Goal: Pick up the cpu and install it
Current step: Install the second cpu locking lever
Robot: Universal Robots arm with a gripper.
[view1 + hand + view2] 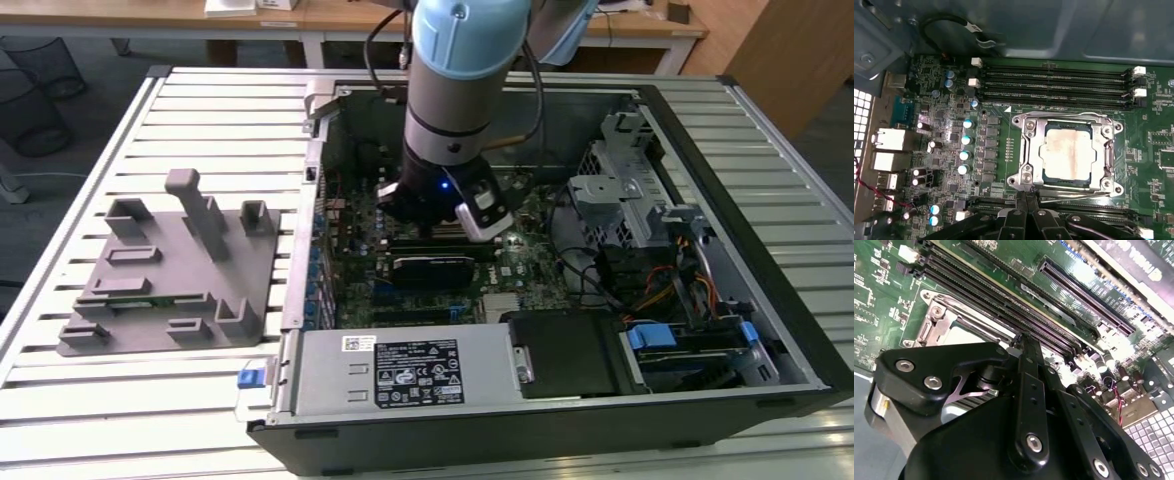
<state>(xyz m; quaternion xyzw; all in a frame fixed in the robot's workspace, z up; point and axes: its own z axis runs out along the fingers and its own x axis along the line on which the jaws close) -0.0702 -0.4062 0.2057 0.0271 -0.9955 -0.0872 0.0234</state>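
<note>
The cpu (1068,152), a flat square chip with a dull silver top, lies inside the metal-framed socket (1026,150) on the green motherboard (944,125). My gripper (1026,196) hovers just off the socket's edge, beside the memory slots on that side. Its two thin black fingers (1030,202) are pressed together with nothing between them. In the second wrist view the gripper (1024,342) points down at the board next to the socket frame (936,315), and a pale patch of the cpu (961,332) shows past the linkage. In the exterior view the gripper (434,222) is low inside the open computer case (747,150).
Mostly empty black memory slots (1054,85) run along both sides of the socket. Capacitors (966,145) and rear ports (889,140) stand nearby. A drive cage (627,200), cables (661,290) and the power supply (400,370) crowd the case. A grey parts fixture (174,270) sits on the slatted table.
</note>
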